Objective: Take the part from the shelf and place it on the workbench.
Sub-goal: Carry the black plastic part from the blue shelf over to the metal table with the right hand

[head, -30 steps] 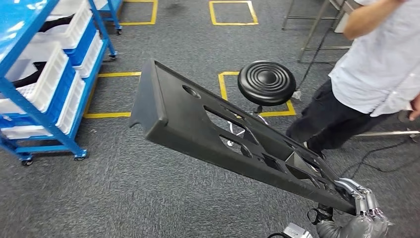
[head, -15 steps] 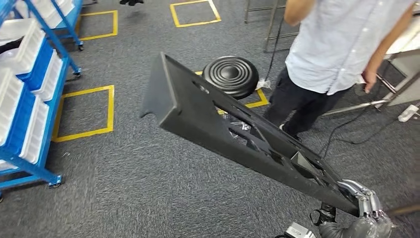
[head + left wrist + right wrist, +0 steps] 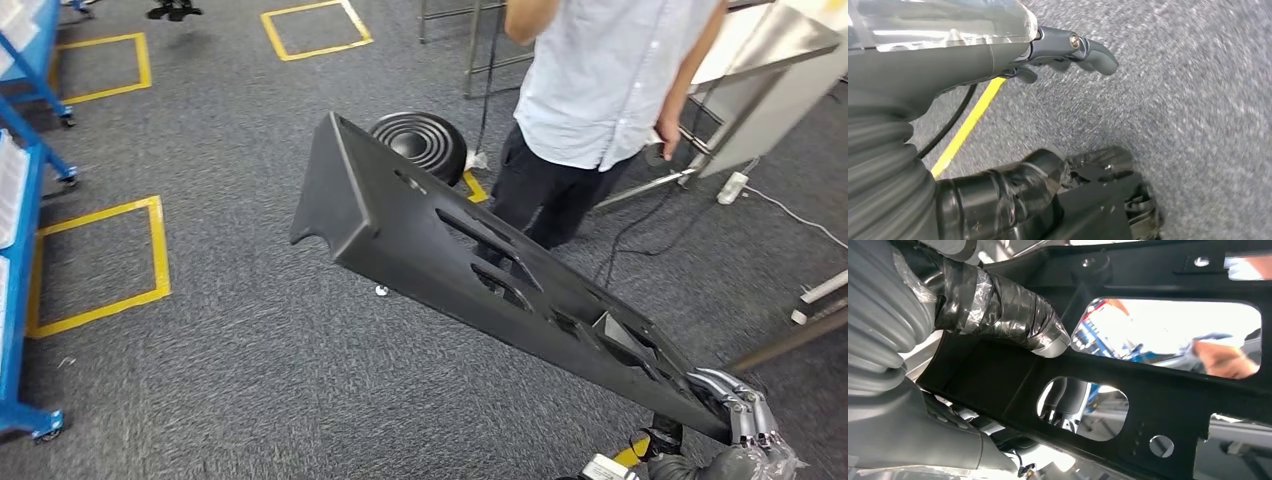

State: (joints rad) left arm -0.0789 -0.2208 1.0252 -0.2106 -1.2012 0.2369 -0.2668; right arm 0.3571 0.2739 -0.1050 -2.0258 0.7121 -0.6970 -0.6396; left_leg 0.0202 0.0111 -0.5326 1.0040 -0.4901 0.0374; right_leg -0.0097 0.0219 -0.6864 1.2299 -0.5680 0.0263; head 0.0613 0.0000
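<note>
Black and rigid, the long part [image 3: 470, 270] juts out over the carpet past the stool [image 3: 420, 143], held only at its near end by the right hand [image 3: 745, 425], so it probably levers hard. Left wrist view: the left hand [image 3: 1068, 47] hangs empty, fingers [image 3: 1095, 52] loosely curled. Right wrist view: the thumb [image 3: 1003, 315] presses a rib beside a cutout, a sensible hold.

long black slotted part [image 3: 440, 255], tilted, held aloft
</note>
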